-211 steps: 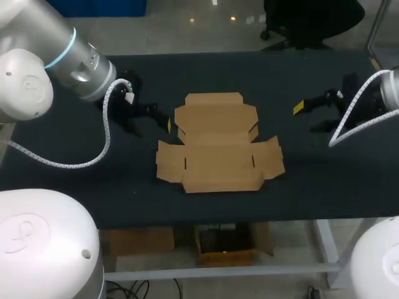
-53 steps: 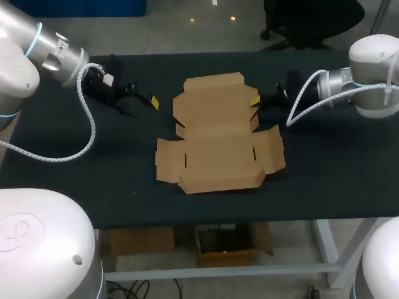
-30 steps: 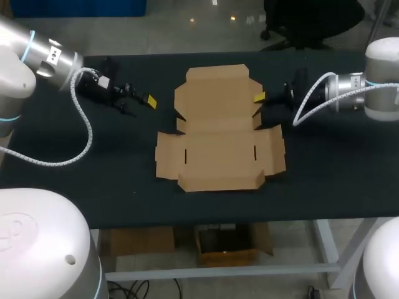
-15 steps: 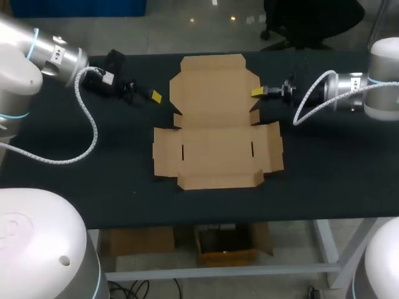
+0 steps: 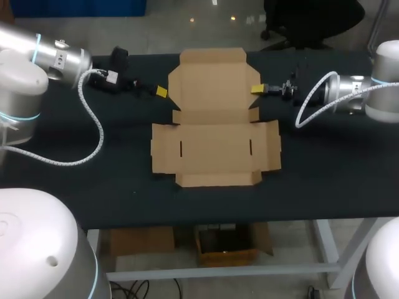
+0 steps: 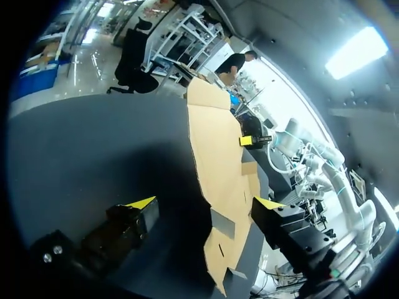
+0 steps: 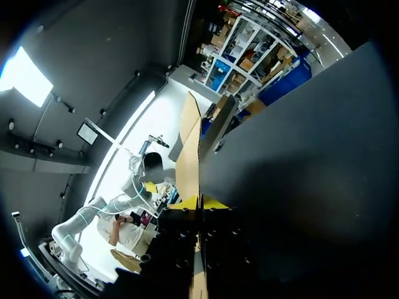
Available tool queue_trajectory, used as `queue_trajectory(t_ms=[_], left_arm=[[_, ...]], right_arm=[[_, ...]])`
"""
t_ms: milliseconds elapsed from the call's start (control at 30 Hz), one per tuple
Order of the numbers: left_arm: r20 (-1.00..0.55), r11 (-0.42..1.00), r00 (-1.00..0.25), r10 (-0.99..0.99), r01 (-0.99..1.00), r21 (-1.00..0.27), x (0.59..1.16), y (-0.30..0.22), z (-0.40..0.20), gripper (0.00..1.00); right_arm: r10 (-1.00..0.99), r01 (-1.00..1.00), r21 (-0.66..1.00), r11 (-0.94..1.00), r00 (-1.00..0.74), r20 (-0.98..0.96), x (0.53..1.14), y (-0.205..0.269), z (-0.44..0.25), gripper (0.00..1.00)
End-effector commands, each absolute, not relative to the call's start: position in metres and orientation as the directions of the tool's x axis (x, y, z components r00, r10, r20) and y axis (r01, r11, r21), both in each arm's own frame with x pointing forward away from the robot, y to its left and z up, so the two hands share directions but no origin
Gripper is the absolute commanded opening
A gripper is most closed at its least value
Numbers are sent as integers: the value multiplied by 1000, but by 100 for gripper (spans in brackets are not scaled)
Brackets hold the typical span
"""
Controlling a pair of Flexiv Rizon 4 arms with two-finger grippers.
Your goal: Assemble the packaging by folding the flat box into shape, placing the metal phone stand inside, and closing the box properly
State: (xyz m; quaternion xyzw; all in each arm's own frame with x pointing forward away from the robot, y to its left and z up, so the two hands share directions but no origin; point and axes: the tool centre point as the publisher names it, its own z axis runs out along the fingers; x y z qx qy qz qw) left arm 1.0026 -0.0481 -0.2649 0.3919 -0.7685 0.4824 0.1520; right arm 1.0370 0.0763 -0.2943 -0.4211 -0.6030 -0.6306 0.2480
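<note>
The flat brown cardboard box [image 5: 215, 140] lies mid-table, and its rear panel [image 5: 212, 81] is tilted up off the surface. My right gripper [image 5: 257, 90] is shut on that panel's right edge; in the right wrist view the cardboard edge [image 7: 189, 156] runs straight between the closed yellow tips of the right gripper [image 7: 199, 202]. My left gripper [image 5: 161, 91] is open just beside the panel's left edge. In the left wrist view the cardboard [image 6: 218, 156] lies ahead of the left gripper [image 6: 206, 202], between its spread fingers, which do not touch it. No metal phone stand is in view.
The black table [image 5: 324, 174] has bare room to the left, right and front of the box. Each arm's white cable hangs along the table's side near its wrist.
My right gripper has come left and closed on the rear panel's right edge. My left gripper has come right, toward the panel's left edge.
</note>
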Motion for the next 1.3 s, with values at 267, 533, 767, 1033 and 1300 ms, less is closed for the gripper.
queue_trajectory(t_ms=[267,533,767,1033,1300], left_arm=[[617,246,-692,-374,-716,-654,1025,-70,-266,100],[621,228,-724,-299,-686,-690,1034,-79,-269,84],[619,244,-740,-262,-671,-700,1038,-96,-267,57],[609,256,-760,-228,-650,-715,1039,-111,-263,44],[606,257,-767,-209,-641,-723,1038,-119,-261,36]], right_arm=[[146,794,586,-160,-568,810,1048,82,-290,0],[123,779,603,-172,-590,798,1052,85,-287,0],[112,768,615,-181,-605,788,1055,88,-283,0],[100,755,629,-188,-622,777,1057,90,-279,0],[90,747,636,-193,-632,770,1059,92,-277,0]])
